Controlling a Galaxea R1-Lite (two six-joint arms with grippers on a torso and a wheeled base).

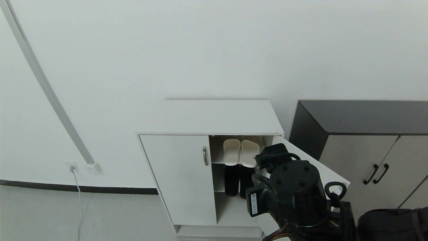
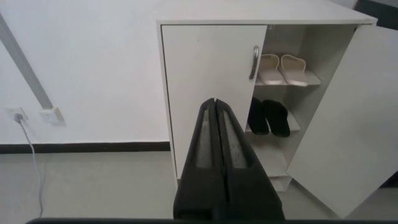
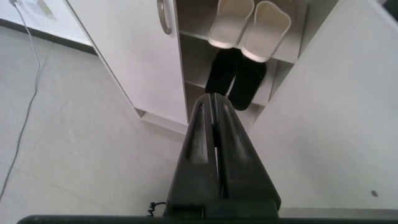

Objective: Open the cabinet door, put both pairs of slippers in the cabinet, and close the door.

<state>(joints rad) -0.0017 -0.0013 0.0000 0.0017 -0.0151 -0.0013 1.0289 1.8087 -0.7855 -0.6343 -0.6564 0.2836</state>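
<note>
White wall [image 1: 167, 50]; cabinet [image 1: 214, 117], white slippers [image 1: 240, 152] and black slippers [image 1: 238, 180] shelved, door [image 1: 311, 162] open. My left end effector [image 2: 215, 106] and right end effector [image 3: 215, 99]: pinched together, empty. Next, I judge: push door closed.

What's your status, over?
Left gripper shut, empty; right gripper shut, empty. White slippers upper shelf, black slippers shelf below. Right door open, not yet closed.

right door [image 2: 348, 118] open | bottom shelf [image 1: 230, 209] seemingly free | slippers [image 1: 240, 152] fill upper shelves
</note>
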